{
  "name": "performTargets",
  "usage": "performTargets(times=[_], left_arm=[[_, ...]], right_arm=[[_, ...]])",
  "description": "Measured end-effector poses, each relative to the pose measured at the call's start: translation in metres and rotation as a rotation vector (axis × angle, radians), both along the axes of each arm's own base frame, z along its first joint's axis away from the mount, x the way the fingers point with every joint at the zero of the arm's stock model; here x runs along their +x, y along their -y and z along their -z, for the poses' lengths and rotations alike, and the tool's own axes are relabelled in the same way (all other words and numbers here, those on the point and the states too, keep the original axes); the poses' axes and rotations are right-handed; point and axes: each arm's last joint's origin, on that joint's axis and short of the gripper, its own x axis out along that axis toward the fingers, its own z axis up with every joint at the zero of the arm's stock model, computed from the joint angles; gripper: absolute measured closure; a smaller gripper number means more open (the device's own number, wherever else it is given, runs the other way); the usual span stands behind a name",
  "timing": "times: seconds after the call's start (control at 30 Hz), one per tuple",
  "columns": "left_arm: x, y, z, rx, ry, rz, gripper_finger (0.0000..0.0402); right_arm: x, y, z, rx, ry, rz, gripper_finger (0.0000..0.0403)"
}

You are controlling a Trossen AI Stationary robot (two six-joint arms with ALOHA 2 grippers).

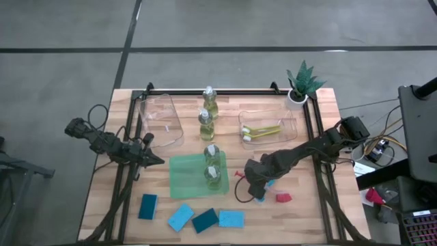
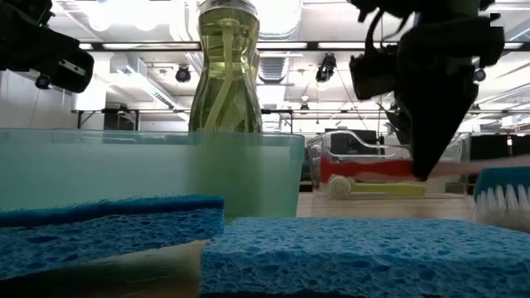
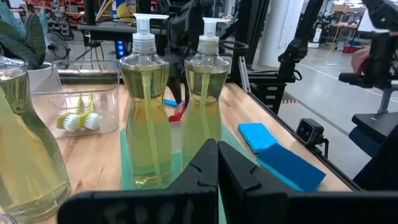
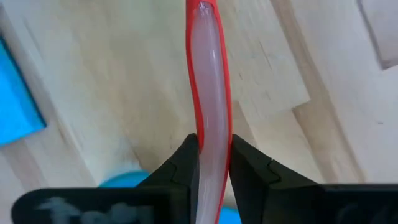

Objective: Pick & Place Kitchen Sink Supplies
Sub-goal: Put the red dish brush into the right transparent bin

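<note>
Currently, the right gripper (image 4: 214, 165) has its jaws closed on the red brush (image 4: 208, 81) handle, low over the table (image 1: 307, 212) at 5 o'clock from the green mat (image 1: 188, 179). The left gripper (image 3: 217, 163), jaws fully closed and empty, waits at the mat's 9 o'clock.

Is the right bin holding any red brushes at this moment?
No. In the high view the right bin holds only yellow-handled brushes; the red brush is in the right gripper.

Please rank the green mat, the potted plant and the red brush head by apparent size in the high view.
1. green mat
2. potted plant
3. red brush head
The gaps are plain in this top-down view.
</note>
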Motion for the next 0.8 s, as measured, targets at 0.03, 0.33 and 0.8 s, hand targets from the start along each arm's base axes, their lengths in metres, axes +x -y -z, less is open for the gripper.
performTargets(times=[0.03,0.33,0.8], left_arm=[[0.0,0.0,0.0,0.0,0.0,0.0,0.0401],[0.0,0.0,0.0,0.0,0.0,0.0,0.0401],[0.0,0.0,0.0,0.0,0.0,0.0,0.0401]], right_arm=[[0.001,-0.001,-0.005,-0.005,-0.007,-0.018,0.0341],[0.016,0.008,-0.067,-0.106,-0.019,-0.153,0.0341],[0.013,0.103,-0.153,-0.466,-0.001,-0.008,0.034]])
